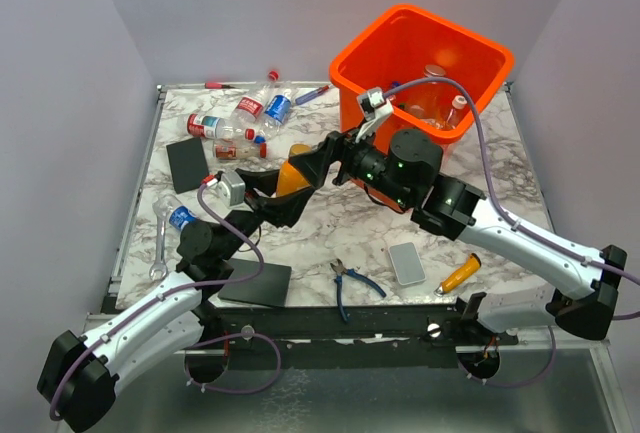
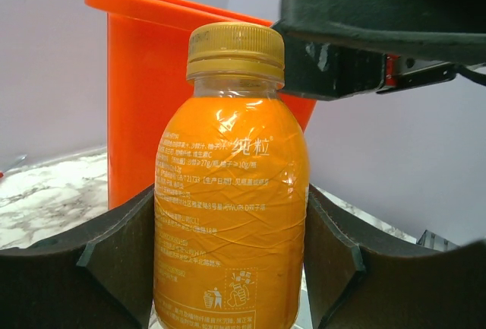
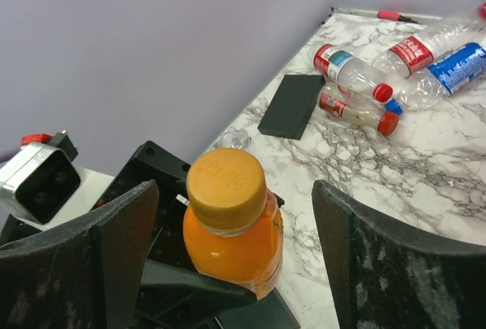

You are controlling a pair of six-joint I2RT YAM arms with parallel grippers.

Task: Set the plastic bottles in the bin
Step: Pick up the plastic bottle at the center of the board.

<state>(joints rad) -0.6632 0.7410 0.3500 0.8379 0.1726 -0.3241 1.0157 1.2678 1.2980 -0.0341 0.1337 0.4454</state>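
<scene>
Arms meet just in front of the bin (image 1: 352, 103), off its near left corner. My left gripper (image 2: 228, 260) is clamped round the body of an upright orange bottle (image 2: 228, 192). My right gripper (image 3: 243, 245) stands wide open over the cap, jaws either side and clear of it. More bottles (image 1: 240, 118) lie left of the bin, a few inside it

Marbled table (image 1: 340, 233). Near edge, left to right: dark flat pad (image 1: 257, 281), blue-handled pliers (image 1: 350, 283), grey slab (image 1: 407, 263), orange-handled tool (image 1: 458, 274). Left edge: metal wrench (image 1: 160, 253), second dark pad (image 1: 187, 163). Far edge: red marker (image 1: 220, 85), blue-and-red pen (image 1: 312, 94).
</scene>
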